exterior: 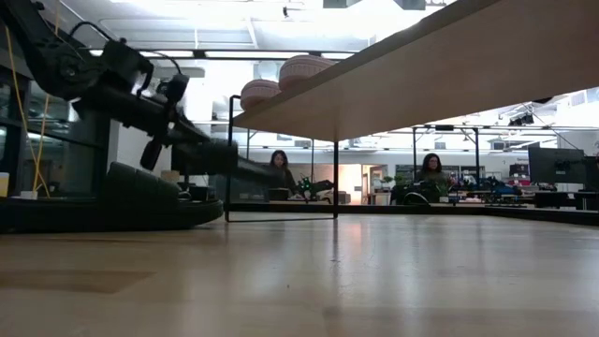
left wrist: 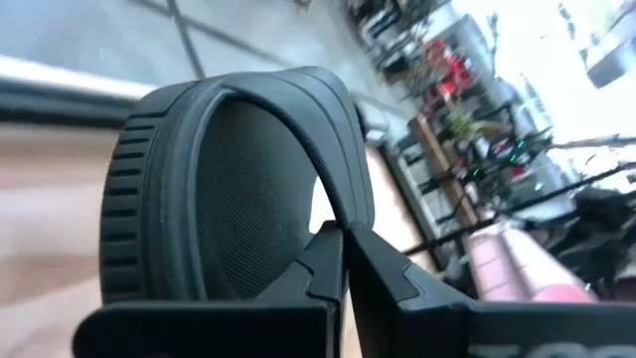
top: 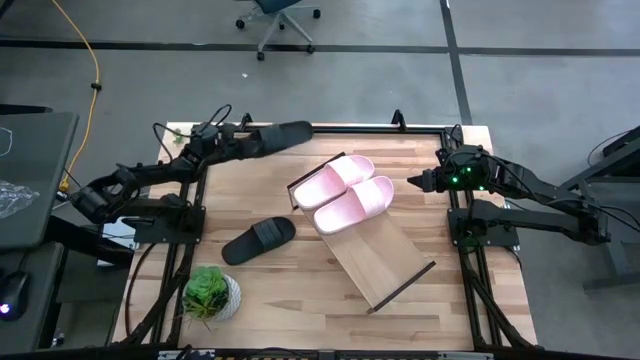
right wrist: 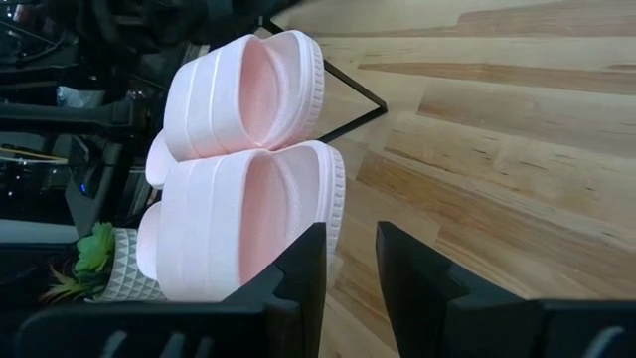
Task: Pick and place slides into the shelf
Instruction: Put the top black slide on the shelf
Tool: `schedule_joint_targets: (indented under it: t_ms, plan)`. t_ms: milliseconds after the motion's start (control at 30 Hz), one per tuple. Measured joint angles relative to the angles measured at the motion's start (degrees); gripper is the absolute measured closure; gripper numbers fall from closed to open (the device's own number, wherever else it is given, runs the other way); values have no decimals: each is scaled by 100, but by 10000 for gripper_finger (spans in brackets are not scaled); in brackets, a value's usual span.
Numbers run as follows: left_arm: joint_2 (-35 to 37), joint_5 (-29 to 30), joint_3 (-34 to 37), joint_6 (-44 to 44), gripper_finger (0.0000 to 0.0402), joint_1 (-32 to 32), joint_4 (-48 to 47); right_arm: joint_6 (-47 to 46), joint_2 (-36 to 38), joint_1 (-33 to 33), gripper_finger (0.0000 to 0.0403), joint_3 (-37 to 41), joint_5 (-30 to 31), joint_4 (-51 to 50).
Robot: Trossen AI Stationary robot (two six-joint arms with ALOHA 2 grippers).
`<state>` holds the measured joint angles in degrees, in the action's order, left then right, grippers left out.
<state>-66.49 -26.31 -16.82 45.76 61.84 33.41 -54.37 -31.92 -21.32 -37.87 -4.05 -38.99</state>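
My left gripper (top: 243,143) is up near the table's far edge, shut on a matte black slide (top: 284,133) that also shows in the low view (exterior: 217,155). The second black slide (top: 258,240) lies flat on the table, left of the shelf (top: 385,262). The shelf is a long light-wood board lying diagonally. Two pale pink slides (top: 345,190) sit side by side on its far end and fill the right wrist view (right wrist: 238,179). My right gripper (right wrist: 348,283) is open and hangs just right of the pink pair (top: 415,183), touching nothing. My left gripper pinches the black slide between its two fingers (left wrist: 328,268) by the strap. The slide sticks out beyond the fingertips toward the table's right. It is lifted clear of the table (exterior: 217,155). Which edge of the strap the fingers have does not show.
A small potted plant (top: 210,293) stands at the table's near left corner. The shelf's near half (top: 395,270) is bare board, with open tabletop (top: 300,310) in front of it. People sit at desks in the room beyond (exterior: 279,167).
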Motion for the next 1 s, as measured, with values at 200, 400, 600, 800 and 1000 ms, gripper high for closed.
schedule_joint_targets:
  t_ms: [200,400,600,800,1000]
  plan:
    - [603,151,0,239,401,0,7,45,1,0,320,1,63,-27]
    - [1368,263,0,547,401,0,-4,46,2,0,320,0,63,-28]
    - [2160,401,0,898,401,0,-42,89,0,0,320,1,62,-24]
    - [2897,396,-19,1302,401,-20,-87,223,2,0,320,2,63,63]
    - [3326,691,-663,881,401,-552,-1255,265,2,-1,320,2,63,248]
